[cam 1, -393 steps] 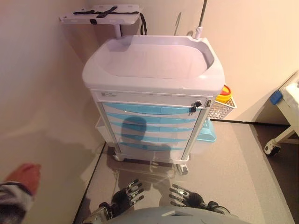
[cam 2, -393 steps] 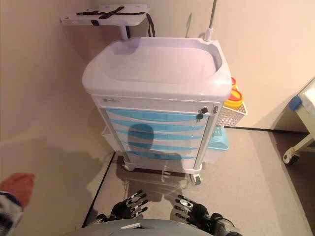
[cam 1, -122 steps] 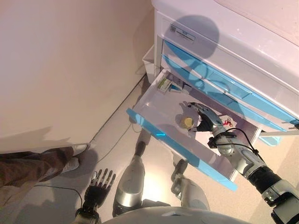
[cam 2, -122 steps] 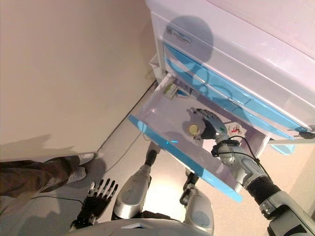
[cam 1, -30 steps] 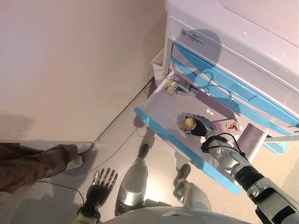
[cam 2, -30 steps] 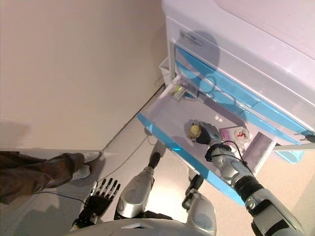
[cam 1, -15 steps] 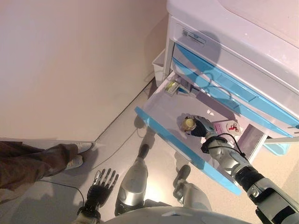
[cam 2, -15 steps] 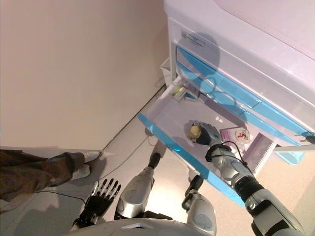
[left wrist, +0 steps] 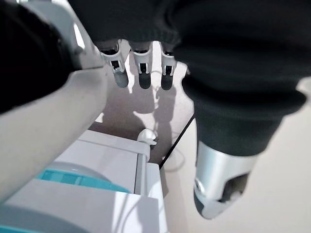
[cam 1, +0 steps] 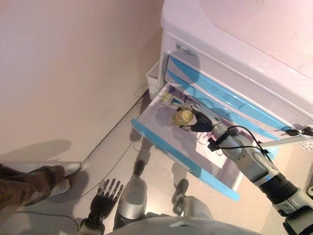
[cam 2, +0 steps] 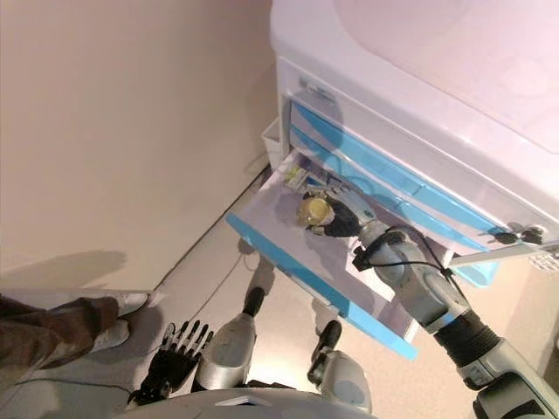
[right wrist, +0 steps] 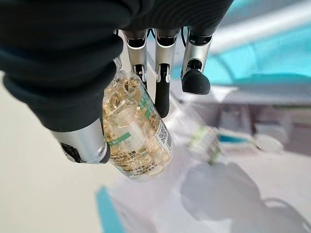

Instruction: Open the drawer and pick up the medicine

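Right hand (cam 1: 199, 122) holds medicine bottle (cam 1: 182, 117) above open drawer (cam 1: 161, 127).

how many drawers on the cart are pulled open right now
1. The open drawer sticks out from the cart toward the robot, under the right hand holding the pill bottle. The drawers above it look closed; lower ones may be hidden.

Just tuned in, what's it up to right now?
The right hand is closed around a clear bottle of yellow capsules and holds it over the open drawer of the cart. A few small packs lie at the drawer's back. The left hand hangs open at the robot's side, holding nothing. A person's shoe shows nearby.
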You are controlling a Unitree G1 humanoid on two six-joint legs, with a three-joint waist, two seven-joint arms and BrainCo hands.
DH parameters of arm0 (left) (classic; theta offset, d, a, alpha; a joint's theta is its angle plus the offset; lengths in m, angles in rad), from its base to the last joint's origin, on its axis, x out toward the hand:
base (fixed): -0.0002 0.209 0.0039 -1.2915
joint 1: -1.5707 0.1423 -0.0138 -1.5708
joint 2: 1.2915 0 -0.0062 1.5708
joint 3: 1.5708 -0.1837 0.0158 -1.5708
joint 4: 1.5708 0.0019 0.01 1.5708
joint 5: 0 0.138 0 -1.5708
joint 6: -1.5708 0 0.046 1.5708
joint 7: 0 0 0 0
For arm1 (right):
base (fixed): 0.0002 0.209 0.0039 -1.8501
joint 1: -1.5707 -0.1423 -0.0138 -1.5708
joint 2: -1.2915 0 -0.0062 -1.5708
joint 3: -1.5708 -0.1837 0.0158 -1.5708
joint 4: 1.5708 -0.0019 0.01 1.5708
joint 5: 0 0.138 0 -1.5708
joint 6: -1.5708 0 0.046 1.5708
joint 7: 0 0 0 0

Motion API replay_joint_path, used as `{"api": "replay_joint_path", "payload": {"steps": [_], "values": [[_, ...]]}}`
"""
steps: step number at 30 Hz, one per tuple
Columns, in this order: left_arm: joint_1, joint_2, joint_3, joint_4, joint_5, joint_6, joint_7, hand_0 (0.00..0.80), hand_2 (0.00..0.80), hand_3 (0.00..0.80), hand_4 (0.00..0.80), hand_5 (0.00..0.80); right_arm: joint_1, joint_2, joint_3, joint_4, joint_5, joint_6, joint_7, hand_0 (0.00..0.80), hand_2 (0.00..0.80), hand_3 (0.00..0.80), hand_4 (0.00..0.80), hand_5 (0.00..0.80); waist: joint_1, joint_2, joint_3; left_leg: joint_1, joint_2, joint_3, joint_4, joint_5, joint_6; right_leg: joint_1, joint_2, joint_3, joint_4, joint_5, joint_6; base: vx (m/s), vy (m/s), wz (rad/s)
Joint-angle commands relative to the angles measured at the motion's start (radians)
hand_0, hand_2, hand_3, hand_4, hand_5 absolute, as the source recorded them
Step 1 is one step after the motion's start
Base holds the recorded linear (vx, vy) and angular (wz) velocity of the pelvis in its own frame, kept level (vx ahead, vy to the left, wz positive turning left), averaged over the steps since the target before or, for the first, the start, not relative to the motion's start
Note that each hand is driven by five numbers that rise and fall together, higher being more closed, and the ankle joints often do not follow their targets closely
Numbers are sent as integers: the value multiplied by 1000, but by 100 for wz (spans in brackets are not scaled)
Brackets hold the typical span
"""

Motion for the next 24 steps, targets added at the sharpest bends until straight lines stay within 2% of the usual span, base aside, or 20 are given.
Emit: {"api": "replay_joint_path", "payload": {"steps": [1, 8, 11, 13, 17, 22, 24], "values": [[86, -18, 9, -17, 21, -13, 9, 0, 0, 0, 0, 0, -26, -73, -34, -161, 124, -87, 92, 800, 800, 800, 800, 800, -17, 8, -96, -14, -8, 15, -23, -11, 32, 32, 0, 16, 19, -3, 60, 41, 29, -10], [88, -35, 34, -14, 16, -10, 45, 0, 0, 0, 0, 0, -43, -126, -135, -322, 330, -124, 239, 800, 800, 800, 800, 800, -39, -7, -155, 29, 1, 47, -49, -22, 31, 53, 3, 41, 0, -6, 62, 53, 28, -14], [81, -38, 57, 4, 20, -3, 54, 0, 0, 0, 0, 0, -65, -140, -183, -367, 454, -95, 287, 800, 800, 800, 800, 800, -49, -16, -173, 45, 5, 57, -56, -28, 30, 63, 5, 49, -6, -9, 62, 45, 5, -13], [77, -36, 70, 11, 22, 1, 64, 0, 0, 0, 0, 0, -88, -142, -212, -380, 553, -45, 311, 800, 800, 800, 800, 800, -56, -22, -183, 56, 9, 63, -60, -31, 27, 69, 6, 52, -8, -11, 63, 41, -2, -14], [76, -34, 89, 25, 19, 1, 76, 0, 0, 0, 0, 0, -149, -146, -260, -351, 708, 53, 287, 800, 800, 800, 800, 800, -63, -31, -199, 76, 16, 72, -69, -35, 25, 82, 9, 57, -15, -11, 62, 45, -14, -9], [75, -25, 118, 50, 39, 14, 79, 0, 0, 0, 0, 0, -211, -152, -319, -264, 798, 153, 204, 800, 800, 800, 800, 800, -63, -37, -216, 91, 19, 75, -79, -35, 23, 95, 12, 53, -24, -9, 61, 48, -19, -7], [73, -20, 127, 61, 48, 18, 78, 0, 0, 0, 0, 0, -244, -162, -332, -200, 821, 170, 176, 800, 800, 800, 800, 800, -61, -37, -221, 95, 20, 75, -81, -34, 22, 101, 12, 50, -27, -9, 61, 48, -4, 1]]}}
